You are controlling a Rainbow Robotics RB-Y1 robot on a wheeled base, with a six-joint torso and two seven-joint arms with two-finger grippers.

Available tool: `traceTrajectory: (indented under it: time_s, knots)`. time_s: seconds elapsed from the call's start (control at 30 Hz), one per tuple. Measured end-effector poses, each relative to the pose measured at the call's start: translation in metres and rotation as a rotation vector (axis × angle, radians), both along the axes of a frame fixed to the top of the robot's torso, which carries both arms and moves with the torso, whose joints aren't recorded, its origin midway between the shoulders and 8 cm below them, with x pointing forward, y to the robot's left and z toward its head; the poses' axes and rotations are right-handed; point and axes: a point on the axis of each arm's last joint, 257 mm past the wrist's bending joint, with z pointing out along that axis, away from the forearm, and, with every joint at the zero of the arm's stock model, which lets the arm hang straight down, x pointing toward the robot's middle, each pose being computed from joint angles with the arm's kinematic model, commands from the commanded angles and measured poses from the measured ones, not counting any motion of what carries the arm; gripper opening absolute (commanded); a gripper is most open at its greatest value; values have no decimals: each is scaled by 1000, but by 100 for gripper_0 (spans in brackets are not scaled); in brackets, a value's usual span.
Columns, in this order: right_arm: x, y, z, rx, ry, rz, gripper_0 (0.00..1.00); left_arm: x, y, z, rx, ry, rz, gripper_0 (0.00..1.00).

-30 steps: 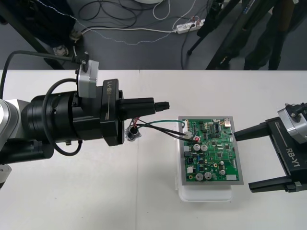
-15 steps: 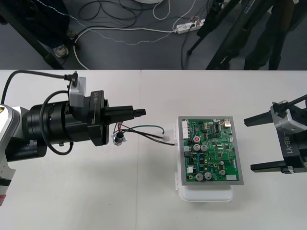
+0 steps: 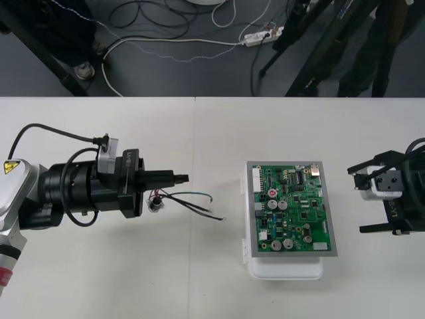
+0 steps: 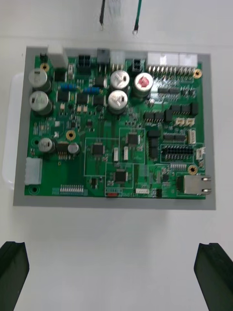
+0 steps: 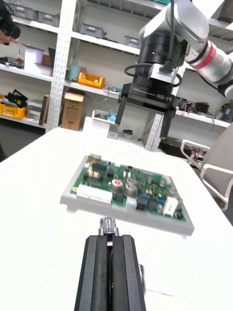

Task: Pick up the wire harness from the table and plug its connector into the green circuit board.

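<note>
Harness (image 3: 179, 197) off circuit board (image 3: 289, 209), not plugged in.
Left gripper (image 3: 180, 177) left of board, fingers pressed together, small metal part pinched at tips; socket (image 3: 155, 203) beneath gripper, wires (image 3: 202, 210) trail toward board, ends short of it; right gripper (image 3: 358, 201) right of board, spread wide, empty.

Left pincer (image 3: 183, 177) clamped, arm stretched level; right pincer (image 3: 360, 199) spread wide at own side.

Bright even light; table (image 3: 199, 279) shadows faint (barely any glare)
</note>
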Motion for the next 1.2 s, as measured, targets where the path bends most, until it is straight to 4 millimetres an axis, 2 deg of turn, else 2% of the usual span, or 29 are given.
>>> traceTrajectory:
  time_s: [0.3,0.5,0.67,0.8,0.93,1.2]
  knots:
    - [3,-13,-20,-93,2,-12,100,9,6,-27,16,-251,19,0]
    - [11,-27,-27,-155,-20,-39,100,15,-1,-45,13,-214,14,0]
    - [17,-32,-34,-208,-33,-44,100,13,-15,-61,9,-156,-13,0]
    - [16,-26,-41,-205,0,-86,100,9,-30,-69,-6,-128,-36,0]
    - [16,-21,-45,-208,16,-112,100,4,-45,-71,-17,-132,-64,0]
    - [32,-29,-50,-272,-40,-139,100,-5,-65,-70,-12,-157,-123,0]
